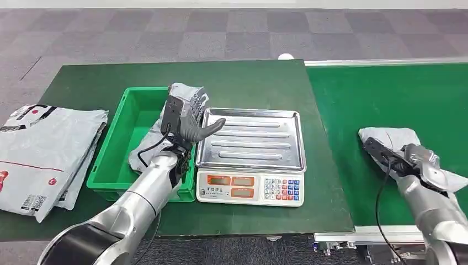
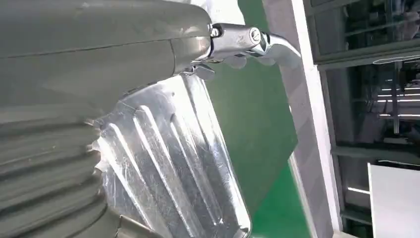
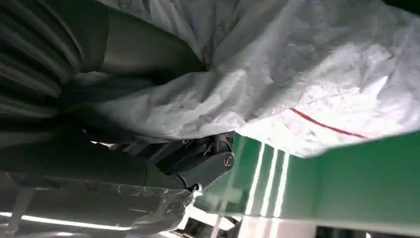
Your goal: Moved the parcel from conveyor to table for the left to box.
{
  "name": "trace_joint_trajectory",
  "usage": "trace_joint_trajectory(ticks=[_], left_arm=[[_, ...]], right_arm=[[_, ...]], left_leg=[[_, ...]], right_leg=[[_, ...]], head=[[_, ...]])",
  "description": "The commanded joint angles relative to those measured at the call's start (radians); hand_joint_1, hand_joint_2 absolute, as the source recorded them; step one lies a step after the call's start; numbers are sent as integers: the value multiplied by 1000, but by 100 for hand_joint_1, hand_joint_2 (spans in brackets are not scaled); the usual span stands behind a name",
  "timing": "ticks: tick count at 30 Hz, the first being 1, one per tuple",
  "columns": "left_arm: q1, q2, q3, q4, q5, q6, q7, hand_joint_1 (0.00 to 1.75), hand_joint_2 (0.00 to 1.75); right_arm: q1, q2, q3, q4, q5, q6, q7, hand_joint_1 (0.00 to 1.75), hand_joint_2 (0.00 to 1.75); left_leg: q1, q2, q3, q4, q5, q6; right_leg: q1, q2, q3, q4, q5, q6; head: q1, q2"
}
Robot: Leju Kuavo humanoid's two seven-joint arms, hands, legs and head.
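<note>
Green conveyor (image 1: 386, 99), right robot hand (image 1: 411, 160) seemingly gripping parcel (image 1: 389, 138)

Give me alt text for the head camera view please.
The robot's left hand is open over a crumpled grey plastic parcel in a green plastic bin, beside a steel-topped weighing scale. Its right hand grips another grey parcel on the green conveyor.

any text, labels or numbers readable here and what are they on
None can be read.
Scale: keypad keys and display windows too small to make out.
Flat grey mailers: black and red markings plus small code labels, all blurred.
Parcel in the right hand: a plain red line, no legible print.
</note>
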Motion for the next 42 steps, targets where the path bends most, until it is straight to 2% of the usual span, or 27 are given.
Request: trace_joint_trajectory(ticks=[1, 4, 8, 9, 10, 14, 19, 22, 29, 35, 40, 42], left_arm=[[-56, 17, 40, 33, -47, 10, 23, 0, 175], [-55, 17, 40, 33, -47, 10, 23, 0, 175], [-67, 15, 33, 52, -87, 19, 41, 0, 175], [-75, 18, 33, 52, -92, 23, 43, 0, 175], [-83, 22, 36, 51, -96, 27, 51, 0, 175], [-88, 32, 51, 40, -94, 14, 61, 0, 175], [-69, 55, 61, 20, -103, 25, 56, 0, 175], [-66, 59, 65, 10, -105, 24, 57, 0, 175], [-66, 61, 72, 3, -111, 44, 57, 0, 175], [-85, 85, 72, 5, -132, 58, 67, 0, 175], [-95, 69, 93, 19, -108, 27, 66, 0, 175], [-96, 66, 96, 15, -104, 24, 63, 0, 175]], right_arm=[[-15, 117, -64, -132, -74, -81, -121, 175, 175], [-14, 115, -64, -131, -74, -80, -121, 175, 175], [12, 132, -59, -229, -136, -180, -212, 175, 175], [0, 143, -45, -249, -134, -183, -216, 175, 175], [-2, 156, -52, -289, -197, -155, -245, 175, 175], [10, 155, -10, -368, -257, -129, -226, 175, 175], [16, 204, 45, -459, -326, -145, -257, 175, 175], [-4, 201, 80, -472, -347, -138, -231, 175, 175], [-28, 190, 128, -470, -376, -159, -259, 175, 175], [-128, 282, 252, -503, -386, -142, -235, 175, 175], [-136, 343, 357, -544, -362, -145, -199, 175, 175], [-145, 357, 392, -554, -356, -131, -187, 175, 175]], left_leg=[[1, 5, 1, 0, -1, 0], [1, 8, 3, -1, -1, -1], [1, 4, 3, -1, -1, 0], [0, 4, 1, 0, 0, 0], [0, 6, 2, 0, -1, 0], [1, 9, 2, 1, -2, 0], [0, 4, 1, -1, 0, 0], [0, 9, 2, 0, -1, 0], [0, 4, 1, 0, 0, 0], [-1, 11, 0, 1, -1, 0], [1, 8, 0, 0, 0, -2], [1, 10, 3, -1, 0, -3]], right_leg=[[1, 5, -1, 0, 1, -1], [1, 8, 1, -1, 1, -1], [1, 4, 1, -1, 1, -1], [1, 4, 0, 0, 1, -1], [0, 6, 0, 0, 1, -1], [1, 9, -1, 0, 1, -1], [1, 5, 0, 0, 1, -1], [0, 9, -1, 1, 1, -1], [1, 3, 0, 0, 1, -1], [-1, 11, -4, 2, 1, -1], [1, 8, -3, 2, 1, -2], [4, 11, -1, 0, 1, -2]], head=[[0, 0], [0, 0], [0, 0], [0, 0], [0, 0], [0, 0], [0, 0], [0, 0], [0, 0], [0, 0], [0, 0], [0, 0]])
